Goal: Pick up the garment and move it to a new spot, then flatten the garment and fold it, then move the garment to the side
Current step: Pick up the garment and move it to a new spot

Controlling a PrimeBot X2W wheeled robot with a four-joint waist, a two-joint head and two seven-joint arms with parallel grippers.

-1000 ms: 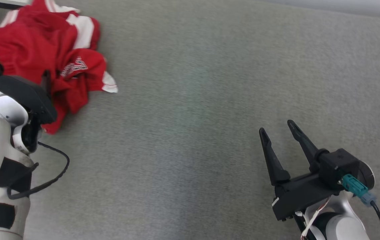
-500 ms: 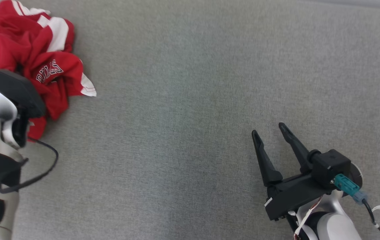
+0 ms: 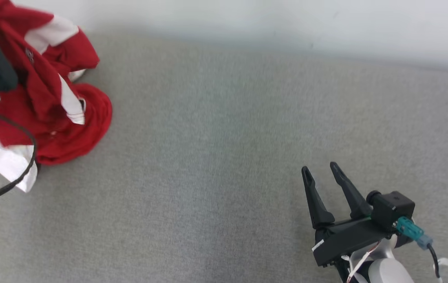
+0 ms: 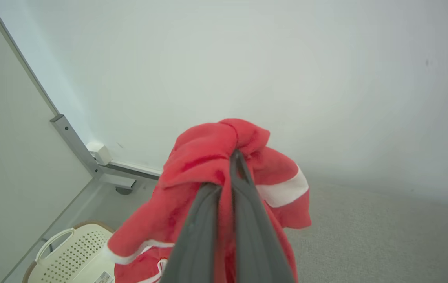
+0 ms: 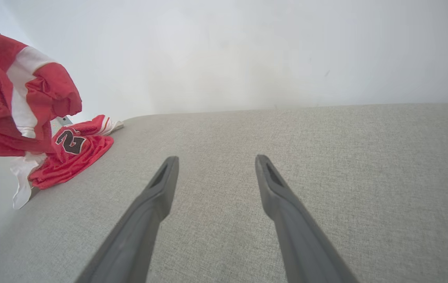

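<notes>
- The first step is in hand here: the pick-up. The left gripper (image 4: 234, 157) is pressed tight together with a bunch of the red-and-white garment (image 3: 86, 118) pinched between its fingers. Cloth spills over both sides of the tips.
- Where's the garment? At the far left corner of the grey cushion (image 3: 224, 165). The pinched top part hangs raised above the cushion. The lower part, the bit with the dark number on it, lies on that corner, and a white hem droops over the cushion's left edge.
- So it's half up, I'd say: gripped, but not yet clear of the cushion.
- The right gripper (image 3: 320, 169) sits over the near right part of the cushion, fingers spread wide with nothing between them, well apart from the garment.
- The middle of the cushion is open grey cloth, and that looks like the natural new spot.
- By my reading, the next move calls for more height on the left arm so the trailing part comes off the corner. Then comes a carry toward the cushion's middle with a firm pinch all the way.
- Worth watching: the garment is crumpled and held by one bunch only, so it may well land in a heap. The spread right gripper will likely be wanted to find an edge or a shoulder for the flattening.
- Flattening, folding and the move to the cushion's side are all ahead.
</notes>
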